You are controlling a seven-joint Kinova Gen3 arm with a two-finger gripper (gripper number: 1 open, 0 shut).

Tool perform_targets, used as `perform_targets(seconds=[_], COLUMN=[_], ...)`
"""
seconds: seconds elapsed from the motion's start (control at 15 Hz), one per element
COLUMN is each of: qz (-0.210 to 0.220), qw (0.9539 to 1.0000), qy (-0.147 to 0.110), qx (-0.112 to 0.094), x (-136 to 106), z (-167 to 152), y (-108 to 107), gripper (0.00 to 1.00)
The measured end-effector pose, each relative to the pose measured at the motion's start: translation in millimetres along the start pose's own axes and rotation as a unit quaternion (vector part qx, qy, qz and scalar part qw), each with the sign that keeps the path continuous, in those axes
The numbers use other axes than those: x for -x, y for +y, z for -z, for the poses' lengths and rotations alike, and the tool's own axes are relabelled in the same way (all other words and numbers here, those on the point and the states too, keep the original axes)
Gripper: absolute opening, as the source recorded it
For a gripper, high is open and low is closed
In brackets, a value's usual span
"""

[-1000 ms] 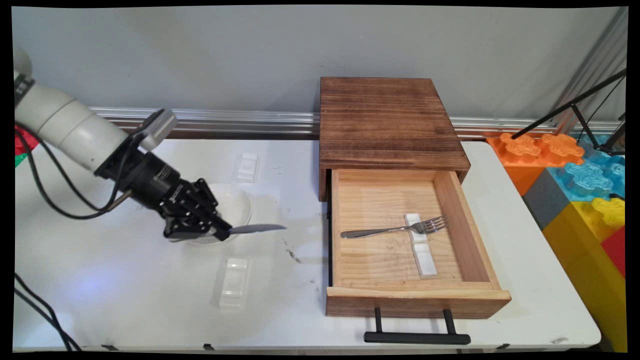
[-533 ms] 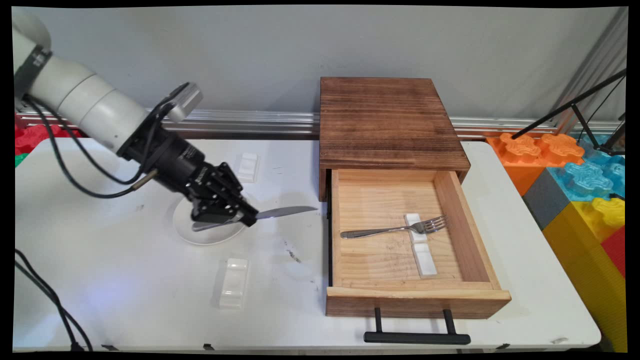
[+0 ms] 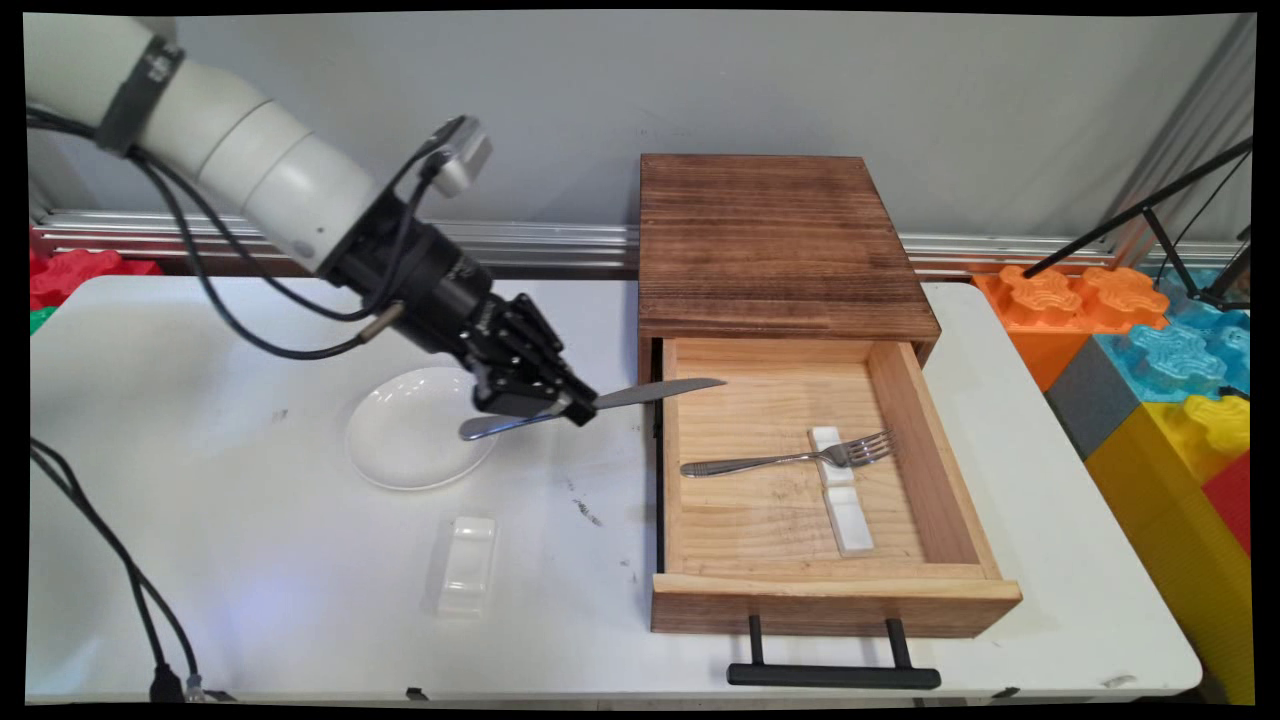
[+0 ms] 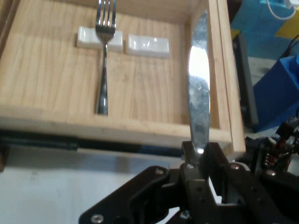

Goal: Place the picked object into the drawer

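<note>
Knife (image 3: 600,405), a silver table knife, is held off the table at the centre of the frame, its blade tip just past the left wall of the open wooden drawer (image 3: 975,590) and its handle end over the right rim of the white plate (image 3: 400,445). The drawer is pulled out of a dark wooden cabinet (image 3: 775,240) at centre right; inside, a fork (image 3: 790,460) lies with its tines on a white rest (image 3: 840,490), leaving bare floor toward the drawer's upper and lower left. In the hand view the blade points into the drawer, beside one side wall and apart from the fork (image 4: 103,56). The drawer's black handle (image 3: 835,675) is close to the table's near edge. The white table (image 3: 200,560) carries another white rest (image 3: 465,565) at lower centre left. A grey wall stands behind, with coloured foam blocks (image 3: 1150,350) at the right. The gripper (image 3: 575,410) is clamped on the knife mid-length, fingers closed against the metal.
</note>
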Motion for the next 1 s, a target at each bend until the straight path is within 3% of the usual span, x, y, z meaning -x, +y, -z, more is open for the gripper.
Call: perform_targets(seconds=[1.0], qz=[0.014], qw=[0.9999], qy=[0.006], qx=[0.001], x=[-86], z=[-71], y=[19], gripper=[0.0])
